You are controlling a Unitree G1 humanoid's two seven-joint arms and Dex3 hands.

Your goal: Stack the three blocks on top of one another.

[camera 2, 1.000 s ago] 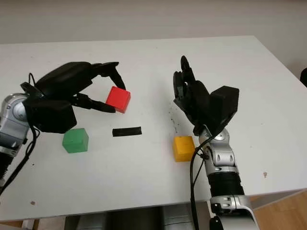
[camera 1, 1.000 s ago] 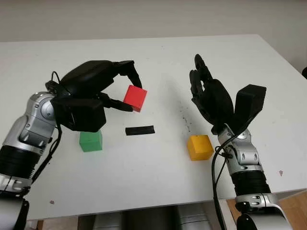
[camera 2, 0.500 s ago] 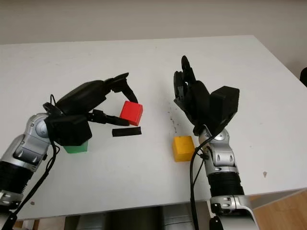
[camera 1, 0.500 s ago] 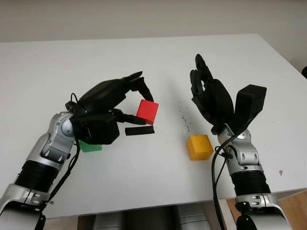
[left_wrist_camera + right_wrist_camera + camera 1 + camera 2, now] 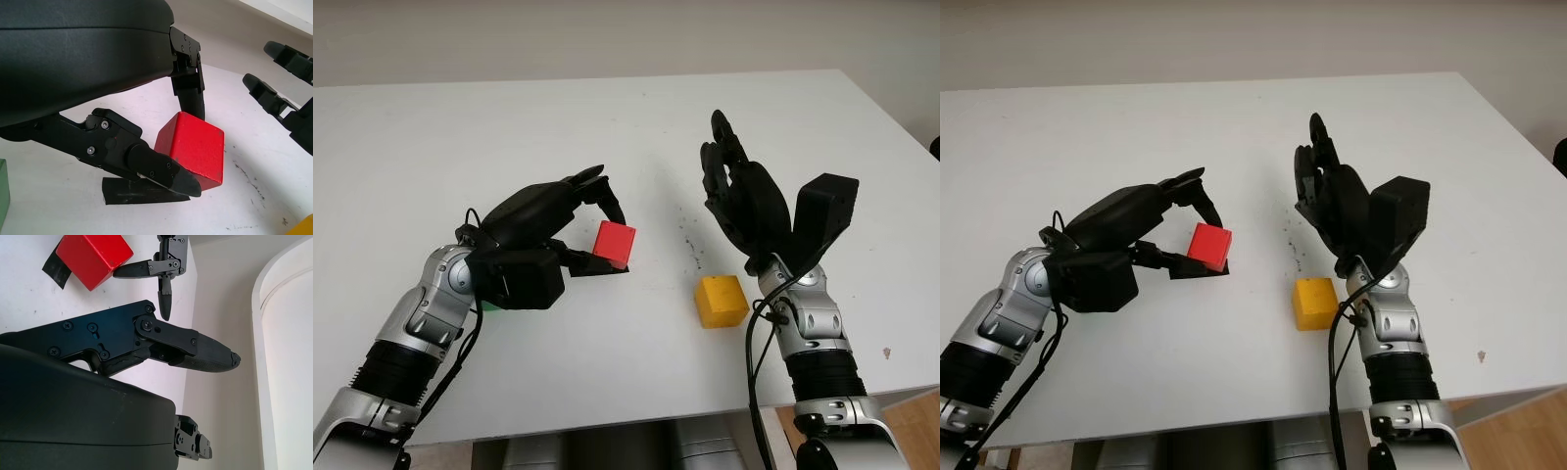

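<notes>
Table (image 5: 607,372): a white tabletop is filling most of the scene, with both robot arms coming in from the near edge.

Yellow block (image 5: 722,301): it is sitting on the table on the near right, just to the left of the right hand's wrist and apart from the other blocks.

Green block (image 5: 4,193): it is sitting on the table on the near left, almost wholly hidden under the left hand (only a sliver of green is peeking out beside the black shell).

Left hand (image 5: 553,230): it is reaching in from the near left and grasping the red block, with one finger pressing on the block's far side and another on its near side.

Fingers of the left hand (image 5: 146,166): in the left wrist view the lower finger is lying against the block's near lower edge, while the upper one is coming down behind its far face.

Red block (image 5: 614,242): it is being held near the middle of the table, right of the green block and left of the yellow one, directly above the tape; whether it is touching the table cannot be told.

Black tape (image 5: 137,191): a short dark strip is lying flat on the table under and just in front of the red block.

Right hand (image 5: 744,201): it is being held about level above the table on the right, beyond the yellow block, released and holding nothing, with its palm turned toward the left hand.
</notes>
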